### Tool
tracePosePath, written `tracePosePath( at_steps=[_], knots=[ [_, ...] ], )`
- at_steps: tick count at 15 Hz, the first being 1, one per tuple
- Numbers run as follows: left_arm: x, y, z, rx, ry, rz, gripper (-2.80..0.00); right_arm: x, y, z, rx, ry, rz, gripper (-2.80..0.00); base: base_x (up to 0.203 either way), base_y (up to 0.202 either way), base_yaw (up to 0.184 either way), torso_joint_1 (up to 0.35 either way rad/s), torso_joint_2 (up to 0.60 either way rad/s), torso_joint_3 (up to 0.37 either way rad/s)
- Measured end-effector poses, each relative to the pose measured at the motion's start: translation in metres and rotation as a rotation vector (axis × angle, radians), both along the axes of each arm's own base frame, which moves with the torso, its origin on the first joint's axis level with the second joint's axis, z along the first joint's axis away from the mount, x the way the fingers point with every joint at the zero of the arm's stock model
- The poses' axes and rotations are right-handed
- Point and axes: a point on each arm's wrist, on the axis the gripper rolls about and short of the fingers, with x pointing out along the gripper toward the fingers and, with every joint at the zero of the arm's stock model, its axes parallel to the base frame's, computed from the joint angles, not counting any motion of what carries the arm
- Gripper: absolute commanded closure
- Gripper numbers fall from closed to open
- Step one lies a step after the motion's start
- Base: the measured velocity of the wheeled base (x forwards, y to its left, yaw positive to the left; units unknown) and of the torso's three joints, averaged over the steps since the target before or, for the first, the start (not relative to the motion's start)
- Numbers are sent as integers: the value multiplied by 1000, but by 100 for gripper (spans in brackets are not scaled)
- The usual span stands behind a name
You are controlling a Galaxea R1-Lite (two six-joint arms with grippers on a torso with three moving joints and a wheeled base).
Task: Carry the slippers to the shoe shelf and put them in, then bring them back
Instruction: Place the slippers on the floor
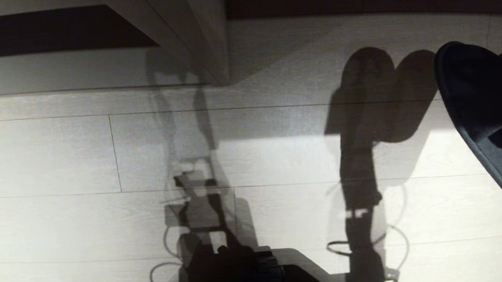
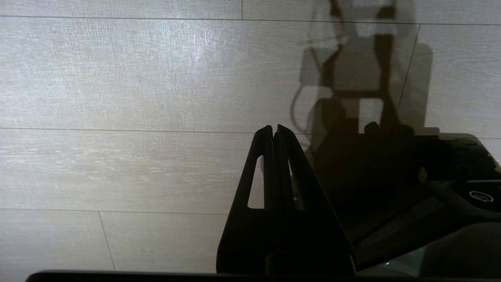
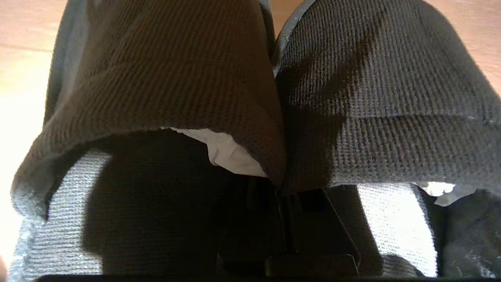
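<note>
The black slippers (image 1: 481, 105) hang in the air at the right edge of the head view, soles tilted toward the floor, and cast a large shadow. In the right wrist view both slippers (image 3: 156, 78) lie side by side, knit uppers touching. My right gripper (image 3: 280, 188) is shut on their two inner edges, pinched together; a white tag (image 3: 219, 150) shows inside one. The shoe shelf (image 1: 197, 28) lies ahead at the top of the head view, with its upright divider and dark back. My left gripper (image 2: 274, 129) is shut and holds nothing, parked high over the floor.
Pale wood-grain floor planks (image 1: 78, 172) stretch between me and the shelf. The shelf's light base board (image 1: 314, 37) runs across the top. My dark base (image 1: 252, 275) sits at the bottom centre, with arm shadows on the floor.
</note>
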Motion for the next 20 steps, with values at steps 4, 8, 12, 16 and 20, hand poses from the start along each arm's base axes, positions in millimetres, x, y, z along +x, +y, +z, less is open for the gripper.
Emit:
tracePosePath(
  at_steps=[4,8,12,16,20],
  knots=[
    [0,0,0,0,-1,0,0,44,-5,-10,4,-36,-7,0,0,0,0,0,0,0],
    [0,0,0,0,0,0,0,85,-8,-21,-9,-123,22,0,0,0,0,0,0,0],
    [0,0,0,0,0,0,0,122,-10,-24,-13,-189,49,0,0,0,0,0,0,0],
    [0,0,0,0,1,0,0,159,-12,-18,-13,-238,58,0,0,0,0,0,0,0],
    [0,0,0,0,0,0,0,188,-6,-12,-25,-283,83,0,0,0,0,0,0,0]
  ],
)
